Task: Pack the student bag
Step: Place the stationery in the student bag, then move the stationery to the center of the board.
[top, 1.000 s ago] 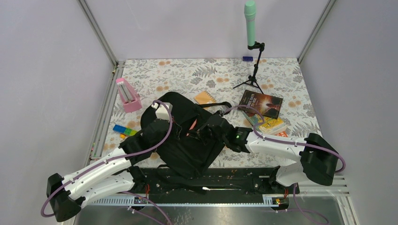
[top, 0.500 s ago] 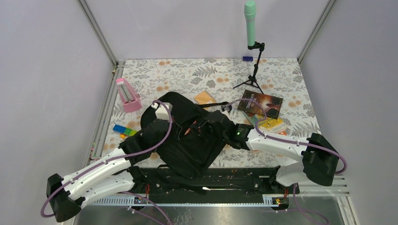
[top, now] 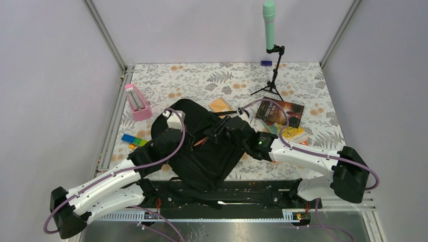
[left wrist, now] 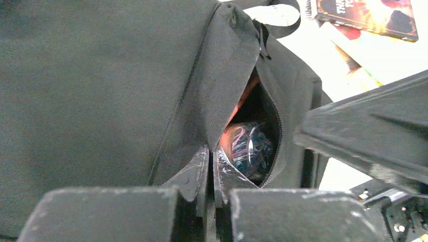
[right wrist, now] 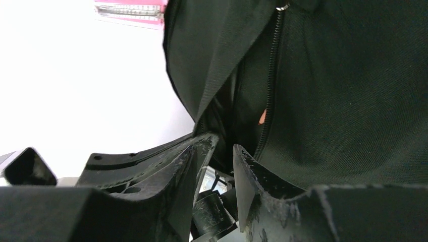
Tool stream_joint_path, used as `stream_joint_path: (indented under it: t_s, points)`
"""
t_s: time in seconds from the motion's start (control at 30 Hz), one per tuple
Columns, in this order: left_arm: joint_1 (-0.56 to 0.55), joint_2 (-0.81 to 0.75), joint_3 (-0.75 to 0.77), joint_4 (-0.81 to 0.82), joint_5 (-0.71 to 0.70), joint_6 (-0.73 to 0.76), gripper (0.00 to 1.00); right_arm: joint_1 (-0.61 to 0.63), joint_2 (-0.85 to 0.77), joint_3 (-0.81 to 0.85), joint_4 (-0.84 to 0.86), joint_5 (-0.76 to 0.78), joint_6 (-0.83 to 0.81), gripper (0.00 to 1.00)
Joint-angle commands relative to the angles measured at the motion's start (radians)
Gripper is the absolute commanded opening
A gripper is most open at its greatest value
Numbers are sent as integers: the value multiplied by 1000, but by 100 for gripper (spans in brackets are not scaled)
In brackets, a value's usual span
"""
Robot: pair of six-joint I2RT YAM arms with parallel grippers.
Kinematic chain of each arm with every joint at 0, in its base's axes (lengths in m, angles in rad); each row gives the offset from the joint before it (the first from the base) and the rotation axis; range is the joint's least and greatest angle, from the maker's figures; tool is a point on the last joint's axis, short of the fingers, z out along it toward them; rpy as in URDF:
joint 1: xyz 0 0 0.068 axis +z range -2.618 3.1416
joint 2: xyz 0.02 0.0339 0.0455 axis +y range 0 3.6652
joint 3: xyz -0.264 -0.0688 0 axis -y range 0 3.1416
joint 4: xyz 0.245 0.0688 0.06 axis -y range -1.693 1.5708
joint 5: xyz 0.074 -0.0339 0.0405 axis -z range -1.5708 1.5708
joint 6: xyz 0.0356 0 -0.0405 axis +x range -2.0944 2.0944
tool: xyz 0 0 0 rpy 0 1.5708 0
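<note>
Top camera looks down; both wrist cameras closely share the bag (top: 207, 156).

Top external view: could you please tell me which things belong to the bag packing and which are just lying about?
In the job: student bag, left gripper, right gripper, both at its open zip.
Lying about: dark book, orange notebook, coloured blocks, pink object, green microphone on tripod.

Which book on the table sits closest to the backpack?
The small orange notebook, at the far edge of the black fabric backpack; the dark-covered book and yellow book lie farther right.
</note>
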Motion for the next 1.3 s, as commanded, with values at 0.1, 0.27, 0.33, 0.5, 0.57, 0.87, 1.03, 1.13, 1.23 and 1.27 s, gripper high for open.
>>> stream_joint_path:
  t_s: [0.1,0.27,0.33,0.5,0.57,0.87,1.03,1.13,1.23,1.27]
  points:
    - [43,9,150,-93,-96,82,0,-8,-157,8,-83,136,-286,44]
    - [96,10,230,-210,-46,114,0,-18,-280,9,-251,222,-483,52]
    - [114,-1,260,-259,-37,137,0,-43,-309,8,-312,208,-545,59]
    - [139,-10,313,-340,-17,229,0,-194,-307,-3,-409,2,-694,68]
    - [144,-3,318,-342,-23,270,0,-254,-270,9,-430,-50,-768,69]
    - [158,135,349,-304,-160,380,0,-371,93,261,-482,-77,-1116,76]
    - [179,141,289,-206,-234,428,0,-439,299,396,-494,-191,-1194,73]
    - [195,106,251,-203,-265,416,0,-482,375,436,-469,-262,-1207,73]
    - [196,76,238,-211,-262,415,0,-532,457,479,-441,-301,-1218,74]
    - [196,74,239,-216,-275,417,0,-550,488,500,-439,-314,-1216,74]
